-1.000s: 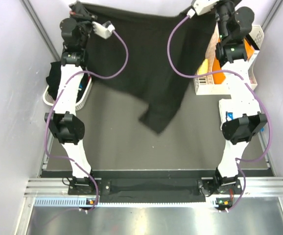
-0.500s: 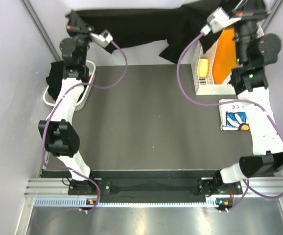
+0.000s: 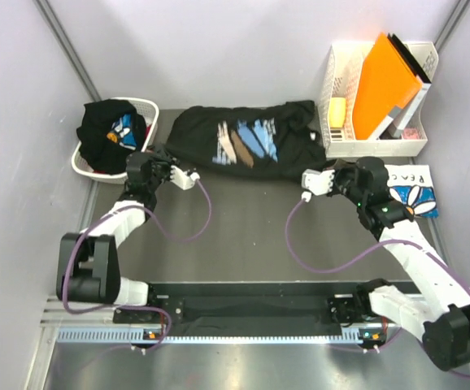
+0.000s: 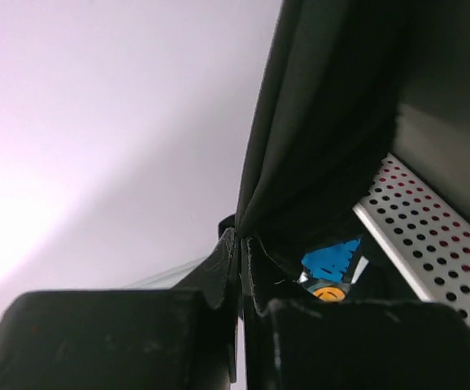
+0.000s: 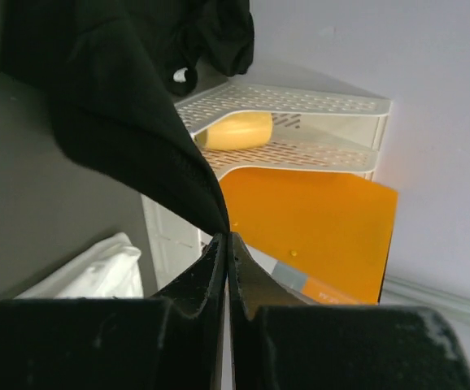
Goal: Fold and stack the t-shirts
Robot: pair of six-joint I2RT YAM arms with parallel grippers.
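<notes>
A black t-shirt (image 3: 235,146) with a blue, white and tan brush-stroke print is spread over the back of the table, print up. My left gripper (image 3: 164,159) is well above the table at its left lower edge and shut on the black cloth (image 4: 324,122). My right gripper (image 3: 326,165) is well above the table at the shirt's right edge, shut on a pinch of black cloth (image 5: 129,106). A folded white tee (image 3: 411,190) with a blue daisy print lies at the right, partly under my right arm. Another black tee (image 3: 105,130) with a blue print sits in the basket.
A white laundry basket (image 3: 141,106) stands at the back left, close to my left gripper. A white organizer (image 3: 332,81) at the back right holds an orange folder (image 3: 385,81) and a yellow block (image 3: 337,110). Grey walls close in the sides and back.
Both arms have swung down from high at the back. The black shirt, hanging stretched between the grippers before, is now spread over the table's back part, both grippers still gripping its edges.
</notes>
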